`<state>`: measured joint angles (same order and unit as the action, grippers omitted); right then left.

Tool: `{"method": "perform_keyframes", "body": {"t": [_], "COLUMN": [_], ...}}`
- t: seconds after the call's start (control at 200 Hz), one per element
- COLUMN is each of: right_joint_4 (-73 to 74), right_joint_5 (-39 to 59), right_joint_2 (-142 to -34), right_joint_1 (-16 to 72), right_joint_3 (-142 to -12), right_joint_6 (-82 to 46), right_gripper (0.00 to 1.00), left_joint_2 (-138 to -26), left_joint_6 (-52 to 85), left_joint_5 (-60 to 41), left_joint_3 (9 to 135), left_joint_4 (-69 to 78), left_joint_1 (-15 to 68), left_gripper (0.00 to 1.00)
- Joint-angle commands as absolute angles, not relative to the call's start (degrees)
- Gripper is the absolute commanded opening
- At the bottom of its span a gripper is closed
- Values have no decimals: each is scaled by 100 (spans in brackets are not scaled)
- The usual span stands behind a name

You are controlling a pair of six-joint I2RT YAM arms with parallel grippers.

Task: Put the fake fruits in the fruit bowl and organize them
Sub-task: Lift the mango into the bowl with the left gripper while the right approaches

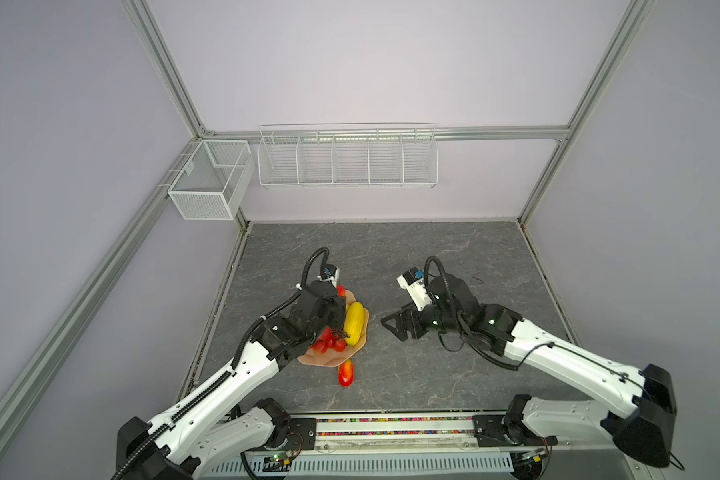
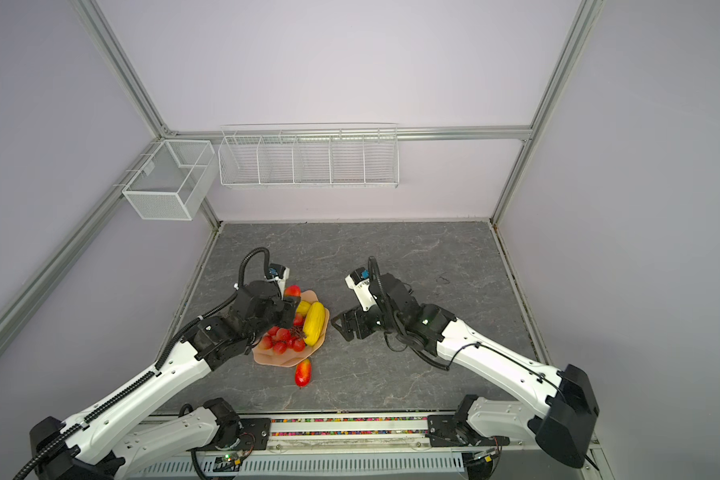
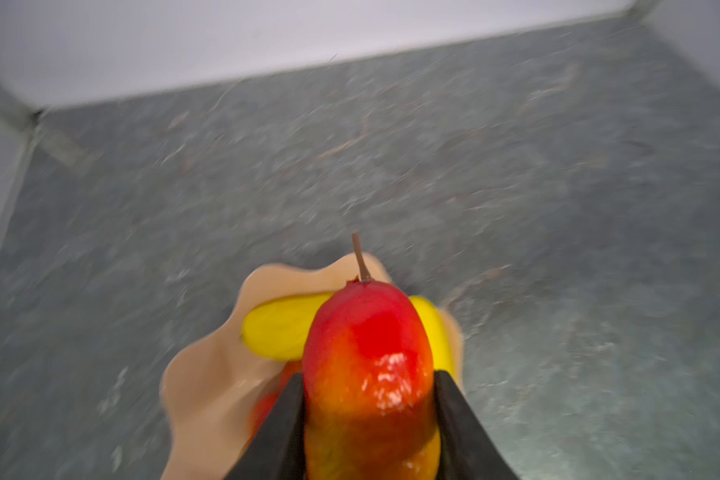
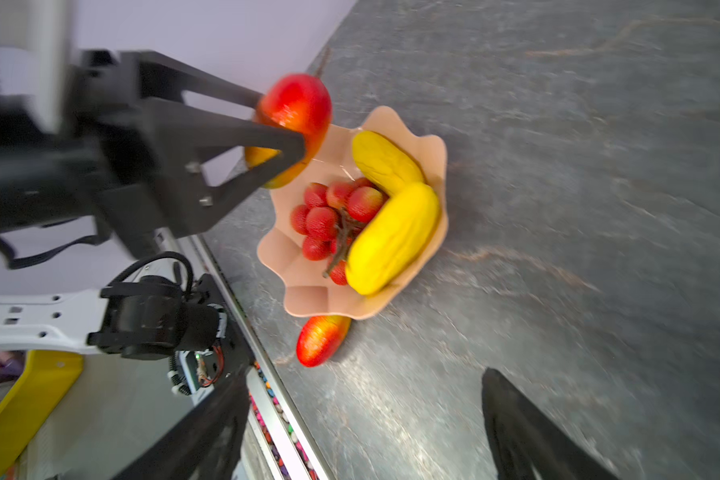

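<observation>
You will find no text, label, brand, number or sign that can be read in any of these views. The small blue patch on the left wrist camera housing (image 1: 333, 274) and the one on the right wrist camera housing (image 1: 410, 286) are too small in both top views to tell whether they carry print.
</observation>
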<state>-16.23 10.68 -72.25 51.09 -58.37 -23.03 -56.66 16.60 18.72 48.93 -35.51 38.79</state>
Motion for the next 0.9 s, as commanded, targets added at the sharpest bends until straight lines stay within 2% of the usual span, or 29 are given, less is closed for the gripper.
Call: {"method": "perform_keyframes", "body": {"t": [0.0, 0.11, 0.27, 0.675, 0.805, 0.895], "right_joint_4": [-1101, -1090, -1062, -1162, -1158, -1152], "right_joint_5": [1942, 2090, 2131, 2059, 2048, 2089], "right_joint_2": [-7594, -7862, -8028, -8044, -8075, -8140], "right_joint_1": [5117, 5123, 5107, 5095, 5102, 5131], "right_joint_3": [-6058, -6110, -6014, -5891, -5725, -5585], "right_joint_6": [-1901, -1839, -1858, -1993, -2102, -2192], "right_gripper": [88, 88, 88, 88, 88, 88], "left_joint_2": [-5457, -5512, -6306, -7493, -7651, -7673], "left_joint_6": [2546, 2521, 2336, 2076, 2080, 2085], "left_joint_5": [2112, 1731, 1226, 1331, 1413, 1406], "left_joint_3": [4822, 4676, 4753, 4823, 4865, 4943], "left_joint_4": [-5020, -4913, -4784, -4298, -4248, -4284], "left_joint_1": [3393, 2833, 2220, 1953, 1931, 1930], "left_gripper": [35, 35, 35, 37, 41, 50]}}
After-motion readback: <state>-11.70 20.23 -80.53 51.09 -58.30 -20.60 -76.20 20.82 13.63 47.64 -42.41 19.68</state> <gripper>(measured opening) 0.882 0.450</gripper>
